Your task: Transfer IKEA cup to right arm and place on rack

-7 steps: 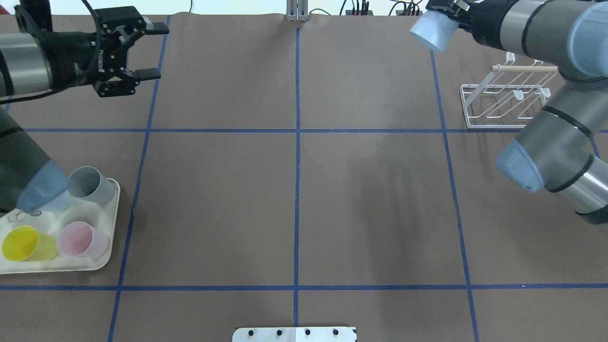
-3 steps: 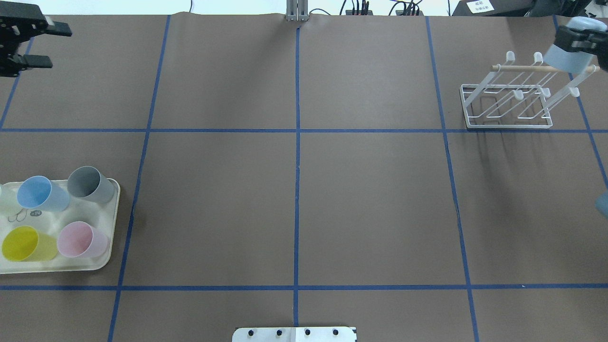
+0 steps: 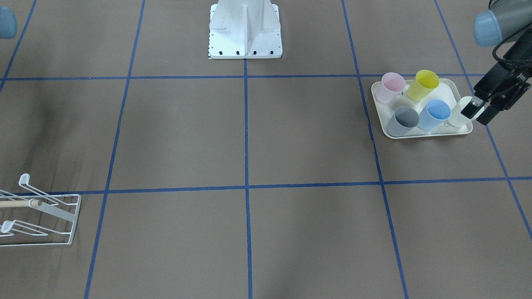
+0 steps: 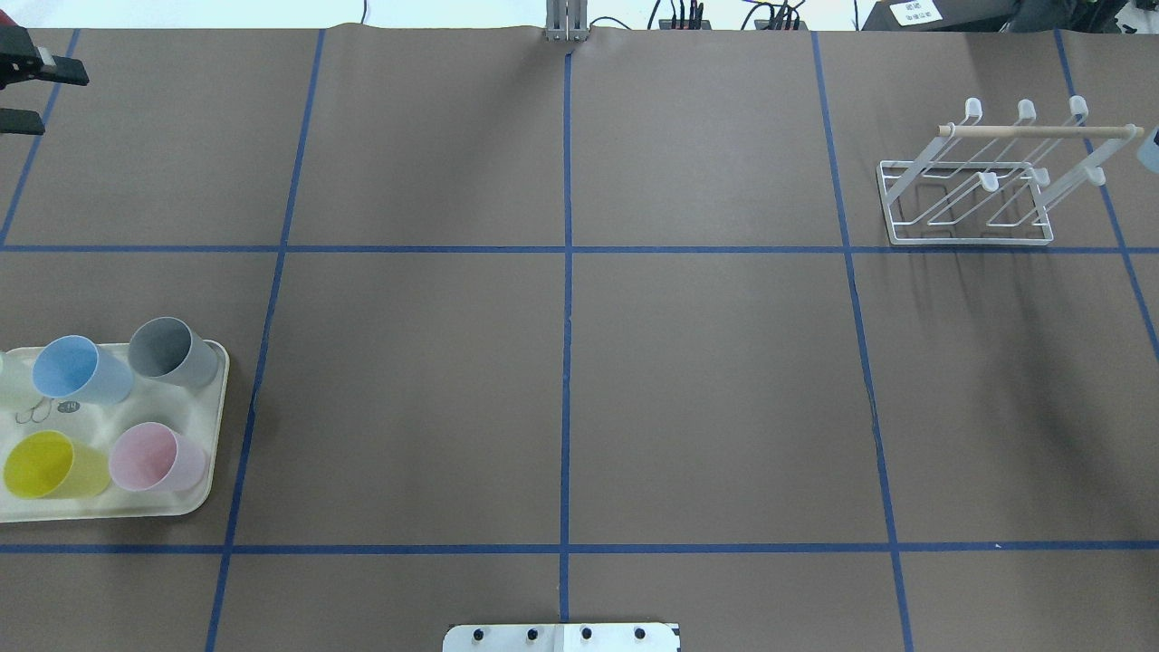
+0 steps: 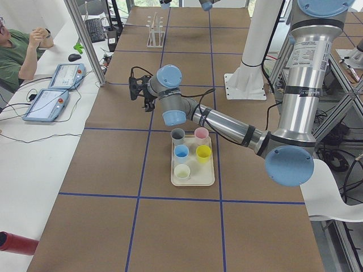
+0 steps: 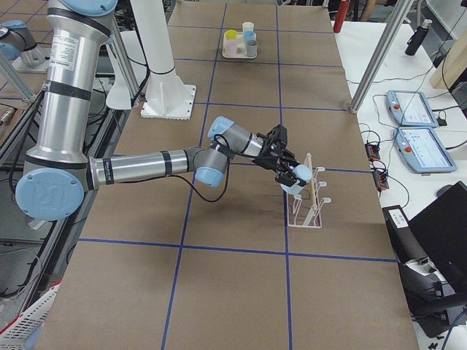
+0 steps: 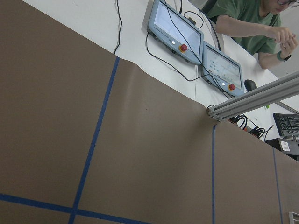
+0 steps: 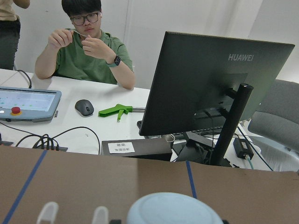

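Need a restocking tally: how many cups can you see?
6. Five on the tray: pink, yellow, grey, blue and a pale one. One light blue cup is at the right tool, by the rack. None looks hidden.

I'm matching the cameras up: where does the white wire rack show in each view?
Front-facing: rack, bottom-left corner.
Overhead: upper right.
Left side: top, far end.
Right side: right of centre.
Left wrist: cannot tell.
Right wrist: prong tips, bottom left.
Shared landmark: the cream tray, in all four fixed views.
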Controlling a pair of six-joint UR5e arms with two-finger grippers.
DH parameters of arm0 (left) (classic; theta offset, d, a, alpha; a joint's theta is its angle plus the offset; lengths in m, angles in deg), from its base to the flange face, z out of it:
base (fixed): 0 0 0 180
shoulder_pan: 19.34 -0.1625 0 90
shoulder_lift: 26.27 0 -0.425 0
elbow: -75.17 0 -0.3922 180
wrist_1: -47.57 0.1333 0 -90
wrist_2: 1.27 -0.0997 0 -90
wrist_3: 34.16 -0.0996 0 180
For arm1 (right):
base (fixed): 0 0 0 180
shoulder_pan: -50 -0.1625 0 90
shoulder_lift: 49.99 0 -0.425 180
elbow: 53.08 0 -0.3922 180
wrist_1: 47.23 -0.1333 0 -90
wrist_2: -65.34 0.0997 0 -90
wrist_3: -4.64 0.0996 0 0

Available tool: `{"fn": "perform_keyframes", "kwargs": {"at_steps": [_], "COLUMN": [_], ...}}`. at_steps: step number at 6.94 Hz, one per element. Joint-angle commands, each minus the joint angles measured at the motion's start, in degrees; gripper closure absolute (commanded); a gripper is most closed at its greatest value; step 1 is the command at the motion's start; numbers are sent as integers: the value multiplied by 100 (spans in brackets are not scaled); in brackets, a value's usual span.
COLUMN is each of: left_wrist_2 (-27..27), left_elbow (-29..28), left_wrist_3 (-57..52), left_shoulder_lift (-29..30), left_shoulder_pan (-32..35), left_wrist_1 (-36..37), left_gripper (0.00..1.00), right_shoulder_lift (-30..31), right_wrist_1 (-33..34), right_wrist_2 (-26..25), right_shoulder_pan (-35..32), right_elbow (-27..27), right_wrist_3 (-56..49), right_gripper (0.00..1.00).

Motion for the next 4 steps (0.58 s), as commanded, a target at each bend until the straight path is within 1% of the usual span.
{"fn": "perform_keyframes", "kwargs": {"at_steps": [1,2,3,4], "left_wrist_2": [11,11,11,11], "left_elbow": [20,-24,-50,-59], "left_wrist_3": [-34,-34,-34,-34], "left_shoulder_lift": [-87,-78,-87,-87], "left_shoulder_pan": [8,-1,-19,-19], "left_wrist_1": [0,0,0,9], "left_gripper": [0,0,0,0], "right_shoulder_lift": [149,149,106,88], "right_wrist_1": [-714,-733,-724,-733], "right_wrist_2": [-279,-393,-412,-586], "right_shoulder_pan": [20,29,72,282], "right_elbow": [-437,-508,-508,-683], "right_wrist_3": [26,35,366,900], "right_gripper": [99,100,100,100]}}
